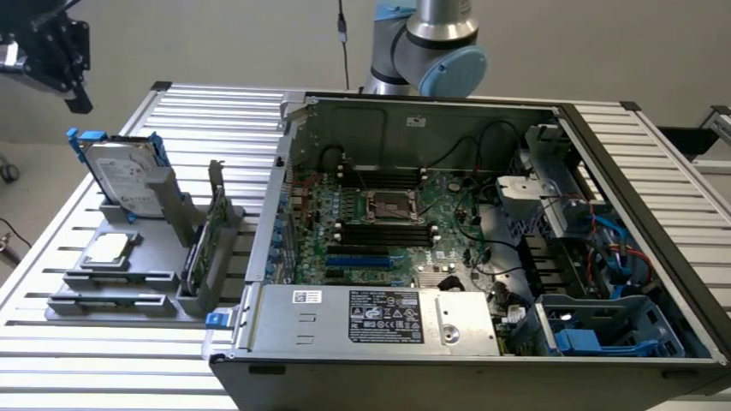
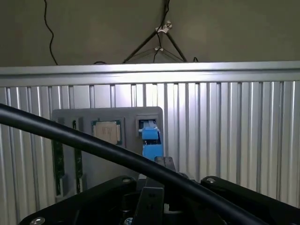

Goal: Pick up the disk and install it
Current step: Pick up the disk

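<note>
The disk (image 1: 123,175) stands on edge in a grey holder (image 1: 126,287) at the exterior view's left, silver with a white label and blue rails. In the wrist view the disk (image 2: 151,139) shows end-on as a blue piece in the holder's (image 2: 131,117) slot. My gripper (image 1: 75,96) hangs above and to the left of the disk, well clear of it. It is shut with nothing in it. Its dark body (image 2: 150,199) sits just in front of the holder in the wrist view.
An open computer case (image 1: 457,111) with its motherboard (image 1: 389,223) lies to the exterior view's right of the holder. A blue drive bay (image 1: 605,334) sits at its near right corner. The holder also carries a square chip (image 1: 109,248) and a green card (image 1: 197,248). A black cable (image 2: 93,145) crosses the wrist view.
</note>
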### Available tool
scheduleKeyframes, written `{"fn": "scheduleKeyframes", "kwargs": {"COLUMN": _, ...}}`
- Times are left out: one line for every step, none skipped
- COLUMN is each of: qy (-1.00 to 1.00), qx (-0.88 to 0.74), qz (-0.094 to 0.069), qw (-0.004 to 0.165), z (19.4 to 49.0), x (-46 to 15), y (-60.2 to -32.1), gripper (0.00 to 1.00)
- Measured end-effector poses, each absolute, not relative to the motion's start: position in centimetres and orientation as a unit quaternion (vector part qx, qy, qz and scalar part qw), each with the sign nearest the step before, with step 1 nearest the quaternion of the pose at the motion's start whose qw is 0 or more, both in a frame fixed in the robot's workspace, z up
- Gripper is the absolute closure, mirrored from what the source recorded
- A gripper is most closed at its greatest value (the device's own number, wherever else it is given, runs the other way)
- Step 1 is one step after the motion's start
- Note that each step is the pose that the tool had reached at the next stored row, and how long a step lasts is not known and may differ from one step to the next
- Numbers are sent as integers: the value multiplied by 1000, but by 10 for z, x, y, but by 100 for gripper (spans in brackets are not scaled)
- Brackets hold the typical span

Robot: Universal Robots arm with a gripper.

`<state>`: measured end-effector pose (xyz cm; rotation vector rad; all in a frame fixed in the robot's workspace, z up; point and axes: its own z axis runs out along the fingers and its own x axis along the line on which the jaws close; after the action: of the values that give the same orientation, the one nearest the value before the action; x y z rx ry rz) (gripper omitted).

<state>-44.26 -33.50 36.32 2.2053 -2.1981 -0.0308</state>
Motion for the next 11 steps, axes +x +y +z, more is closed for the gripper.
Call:
{"fn": "scheduleKeyframes", "kwargs": {"qy": -699, "qx": 715, "qz": -9, "qw": 13, "z": 363, "x": -443, "y": -335, "gripper": 89}}
{"fn": "scheduleKeyframes", "kwargs": {"qy": -694, "qx": 720, "qz": -7, "qw": 12, "z": 363, "x": -443, "y": -335, "gripper": 89}}
{"fn": "scheduleKeyframes", "kwargs": {"qy": -690, "qx": 723, "qz": -5, "qw": 10, "z": 363, "x": -443, "y": -335, "gripper": 89}}
{"fn": "scheduleKeyframes", "kwargs": {"qy": -687, "qx": 726, "qz": -3, "qw": 9, "z": 363, "x": -443, "y": -335, "gripper": 89}}
{"fn": "scheduleKeyframes", "kwargs": {"qy": -685, "qx": 728, "qz": -2, "qw": 8, "z": 363, "x": -443, "y": -335, "gripper": 89}}
{"fn": "scheduleKeyframes", "kwargs": {"qy": -684, "qx": 729, "qz": -2, "qw": 8, "z": 363, "x": -443, "y": -335, "gripper": 89}}
{"fn": "scheduleKeyframes", "kwargs": {"qy": -684, "qx": 729, "qz": -2, "qw": 8, "z": 363, "x": -443, "y": -335, "gripper": 88}}
{"fn": "scheduleKeyframes", "kwargs": {"qy": -684, "qx": 729, "qz": -2, "qw": 8, "z": 363, "x": -443, "y": -335, "gripper": 83}}
{"fn": "scheduleKeyframes", "kwargs": {"qy": -684, "qx": 729, "qz": -2, "qw": 8, "z": 363, "x": -443, "y": -335, "gripper": 76}}
{"fn": "scheduleKeyframes", "kwargs": {"qy": -684, "qx": 729, "qz": -2, "qw": 8, "z": 362, "x": -444, "y": -335, "gripper": 76}}
{"fn": "scheduleKeyframes", "kwargs": {"qy": -684, "qx": 729, "qz": -2, "qw": 8, "z": 362, "x": -444, "y": -335, "gripper": 70}}
